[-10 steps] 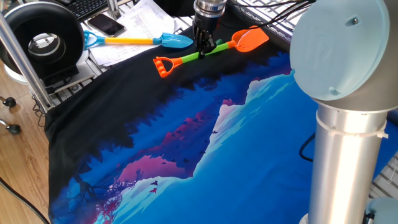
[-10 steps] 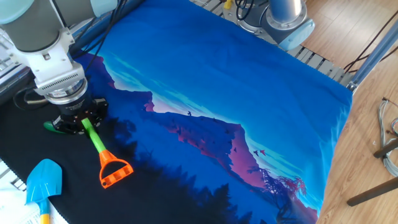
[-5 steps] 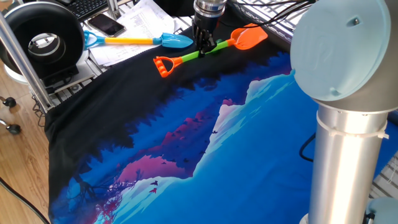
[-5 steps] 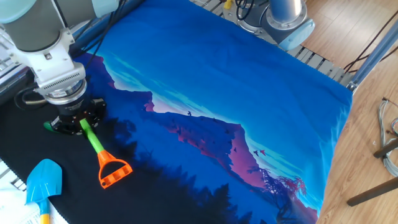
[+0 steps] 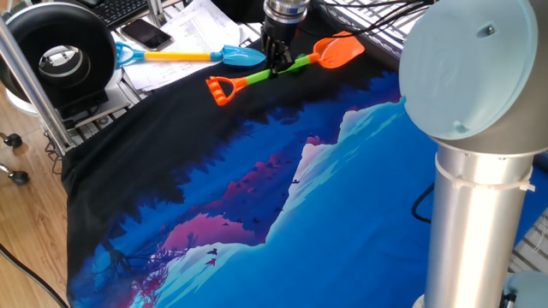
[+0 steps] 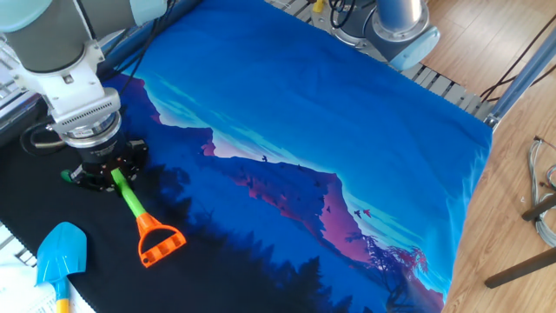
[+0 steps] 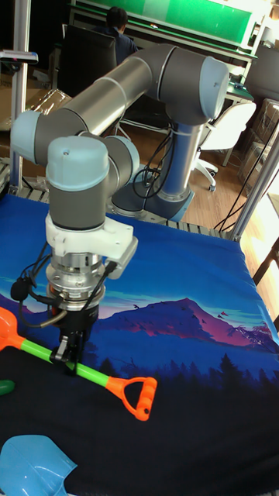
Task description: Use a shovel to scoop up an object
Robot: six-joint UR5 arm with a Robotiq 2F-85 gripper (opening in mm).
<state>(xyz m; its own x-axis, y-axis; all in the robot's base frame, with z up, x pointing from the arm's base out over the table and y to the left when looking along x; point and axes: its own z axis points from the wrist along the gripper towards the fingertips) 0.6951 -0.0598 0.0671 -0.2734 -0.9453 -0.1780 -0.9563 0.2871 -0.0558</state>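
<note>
Tall fixed view: claw (image 7: pixel 67 355) grips shovel (image 7: pixel 93 377) (mid-shaft).

Jaws closed around shovel (image 5: pixel 282 68) shaft

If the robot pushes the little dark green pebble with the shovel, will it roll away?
Probably not far: the small dark green flattened pebble looks flat, so it should slide rather than roll. On the printed cloth it may drag. The orange-bladed plastic shovel, gripped mid-shaft by the gripper, looks stiff enough to push.
</note>
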